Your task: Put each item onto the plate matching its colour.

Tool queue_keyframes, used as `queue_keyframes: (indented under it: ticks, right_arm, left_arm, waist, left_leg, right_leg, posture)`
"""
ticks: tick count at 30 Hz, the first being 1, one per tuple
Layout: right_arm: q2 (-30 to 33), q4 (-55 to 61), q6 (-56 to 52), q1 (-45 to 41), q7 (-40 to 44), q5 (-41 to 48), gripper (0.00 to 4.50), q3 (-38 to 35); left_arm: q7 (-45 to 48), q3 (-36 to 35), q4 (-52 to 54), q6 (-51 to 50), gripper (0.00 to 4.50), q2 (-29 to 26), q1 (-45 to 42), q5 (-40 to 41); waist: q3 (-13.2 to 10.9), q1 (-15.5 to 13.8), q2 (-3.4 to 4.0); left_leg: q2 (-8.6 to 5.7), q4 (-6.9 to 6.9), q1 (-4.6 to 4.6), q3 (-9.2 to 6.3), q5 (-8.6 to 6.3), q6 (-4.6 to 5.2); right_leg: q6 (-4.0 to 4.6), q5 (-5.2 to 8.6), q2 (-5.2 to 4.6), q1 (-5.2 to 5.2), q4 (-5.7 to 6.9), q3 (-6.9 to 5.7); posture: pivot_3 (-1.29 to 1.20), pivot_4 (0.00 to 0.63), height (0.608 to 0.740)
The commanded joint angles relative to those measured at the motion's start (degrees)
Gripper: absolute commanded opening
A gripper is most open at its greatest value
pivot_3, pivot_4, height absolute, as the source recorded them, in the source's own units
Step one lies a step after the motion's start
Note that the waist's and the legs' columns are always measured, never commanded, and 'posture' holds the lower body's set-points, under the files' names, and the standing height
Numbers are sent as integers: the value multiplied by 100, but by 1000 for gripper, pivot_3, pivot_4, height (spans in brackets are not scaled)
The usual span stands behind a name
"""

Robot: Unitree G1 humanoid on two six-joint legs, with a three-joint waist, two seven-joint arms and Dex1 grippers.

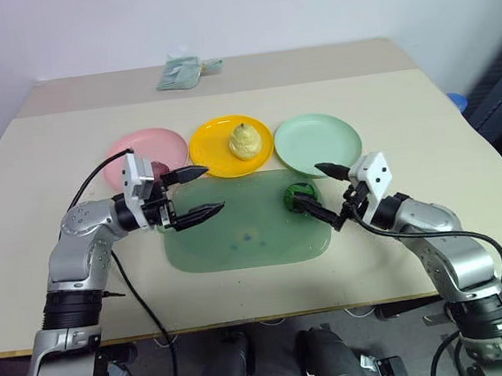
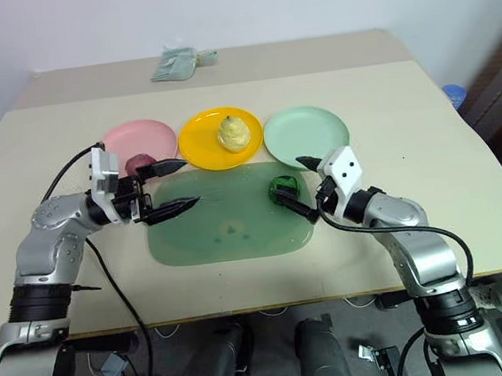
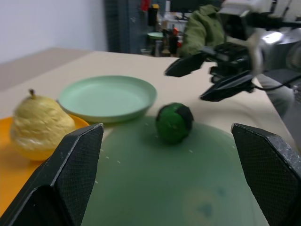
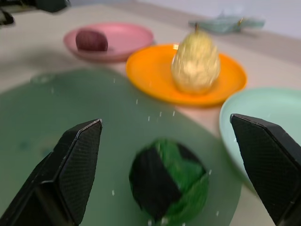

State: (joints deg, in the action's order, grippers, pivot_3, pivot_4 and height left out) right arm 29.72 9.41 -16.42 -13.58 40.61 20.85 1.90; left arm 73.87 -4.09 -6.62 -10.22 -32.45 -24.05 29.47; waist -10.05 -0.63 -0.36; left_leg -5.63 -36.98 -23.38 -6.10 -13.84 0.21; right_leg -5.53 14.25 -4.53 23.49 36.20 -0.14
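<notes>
Part of the dark red ball on the round pink plastic plate hides behind the left gripper in the head views, while the pale yellow pear-shaped lump sits in plain sight on the orange-yellow plate. Far back on the beige table lies a crumpled pale green cloth, too small to read, and the mint green plate stands bare at the right. Both arms reach inward, level, over the translucent green rounded mat, each with fingers spread wide and holding nothing, and the dark green-and-black ball rests on the mat's right part below and ahead of the right gripper's fingers.
</notes>
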Motion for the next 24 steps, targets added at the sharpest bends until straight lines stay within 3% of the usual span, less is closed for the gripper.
queue_keyframes:
  ticks: [1,12,15,20,22,24]
  right_arm:
    - [-115,-236,289,-143,169,-99,4500,57]
    - [-367,-973,560,-423,459,-312,4500,198]
    - [-434,-1207,643,-546,496,-402,3630,235]
    - [-484,-1417,750,-649,546,-506,1210,241]
    - [-479,-1436,814,-653,523,-581,468,232]
    - [-470,-1414,823,-651,528,-582,468,202]
  left_arm:
    - [83,-77,254,184,4431,-56,160,53]
    - [-419,-153,801,61,4431,-9,702,123]
    - [-508,-146,884,50,4500,-4,751,127]
    - [-672,-132,995,11,4500,25,782,146]
    - [-755,-133,1031,-13,4500,44,785,154]
    - [-816,-131,1055,-31,4500,58,793,169]
  waist:
    - [-1,0,1]
    - [-2,-6,4]
    - [-2,0,4]
    - [-2,-3,5]
    - [-2,-3,5]
    - [-2,-2,5]
  left_leg:
    - [0,1,0,0,0,0]
    - [1,1,0,0,0,-1]
    - [1,2,0,0,0,-1]
    - [1,2,0,0,0,-1]
    - [1,2,0,0,0,-1]
    - [1,2,0,0,0,-1]
  right_leg:
    - [-4,-2,0,2,2,0]
    - [-2,-4,0,3,2,1]
    - [-3,-4,0,3,2,1]
    - [-2,-5,2,4,3,1]
    - [-2,-5,1,4,2,1]
    - [-2,-5,2,4,3,1]
  posture:
    - [0,150,740]
    - [0,150,740]
    - [0,150,740]
    - [0,150,740]
    - [0,150,740]
    - [0,150,740]
